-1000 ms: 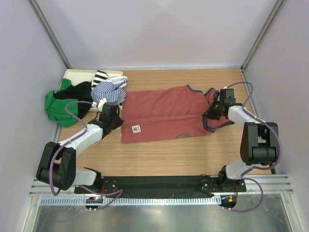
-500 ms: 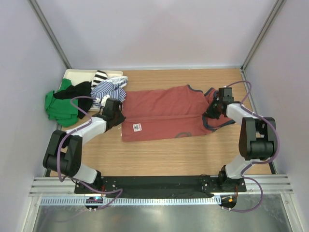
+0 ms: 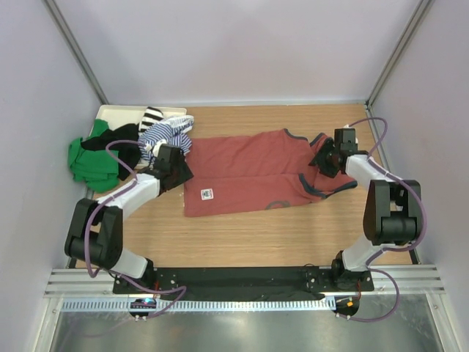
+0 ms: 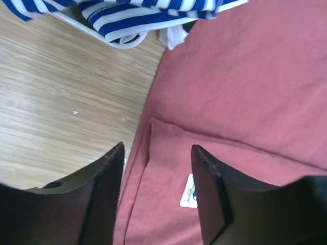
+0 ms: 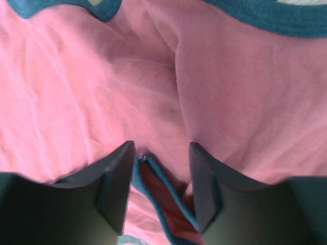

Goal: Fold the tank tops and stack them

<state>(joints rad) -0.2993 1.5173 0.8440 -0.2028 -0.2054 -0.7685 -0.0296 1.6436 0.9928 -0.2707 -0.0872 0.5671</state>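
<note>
The brick-red tank top [image 3: 245, 172] lies spread flat mid-table, its lower edge folded up, white label [image 3: 207, 193] showing. My left gripper [image 3: 179, 169] is at its left edge, open; in the left wrist view the gripper [image 4: 158, 150] straddles the folded hem corner [image 4: 153, 127] without pinching it. My right gripper [image 3: 320, 163] is open over the dark-trimmed shoulder end. In the right wrist view the gripper [image 5: 161, 148] has a loop of dark trim [image 5: 156, 181] lying loose between its fingers. The striped navy-and-white tank top [image 3: 165, 136] sits in the pile at the left.
A pile of clothes with green cloth [image 3: 89, 158] and black cloth [image 3: 117, 139] spills from a white tray [image 3: 121, 112] at the back left. Grey walls close in the table on three sides. Bare wood [image 3: 256, 238] lies between the red top and the arm bases.
Both grippers were shut on the red top's ends and now stand open, the cloth let go. The left gripper has barely moved at the left edge.
</note>
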